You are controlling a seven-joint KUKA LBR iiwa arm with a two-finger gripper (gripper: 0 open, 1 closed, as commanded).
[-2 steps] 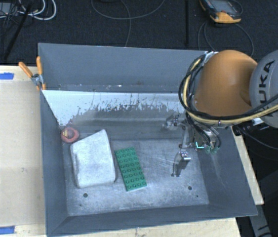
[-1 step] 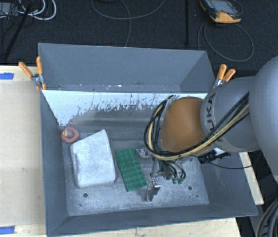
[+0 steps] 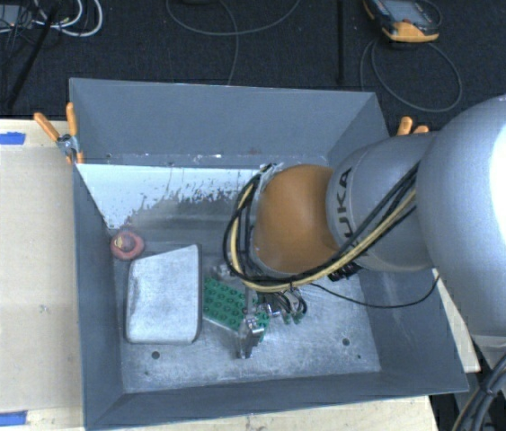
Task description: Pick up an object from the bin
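Three things lie on the floor of the grey bin (image 3: 226, 137). A pale grey block with rounded corners (image 3: 163, 294) sits toward 9 o'clock, and a small pink ring (image 3: 128, 244) lies at about 10 o'clock, just beside the block's top corner. A green studded plate (image 3: 223, 301) rests near the middle, its left edge touching or nearly touching the block.

The arm reaches in from 3 o'clock. Its orange wrist cover (image 3: 293, 218) hangs over the middle of the bin, wrapped by black and yellow cables. Below the cover, the claw (image 3: 253, 330) is low in the bin at the plate's 4 o'clock corner, right against or over that corner. A few small green bits show beside it, which could be part of the plate or part of the tool.

How far the claw is open cannot be told from here, nor whether it has the plate in its grip, since the wrist hides much of it. The plate looks tilted or flat against the floor; which one is unclear.

By my reading, the step in hand is the grasp itself, with the claw down at the green plate. The next move likely calls for a firm close on the plate's edge and then a straight lift. The thin plate could slip out, or scrape the block beside it.
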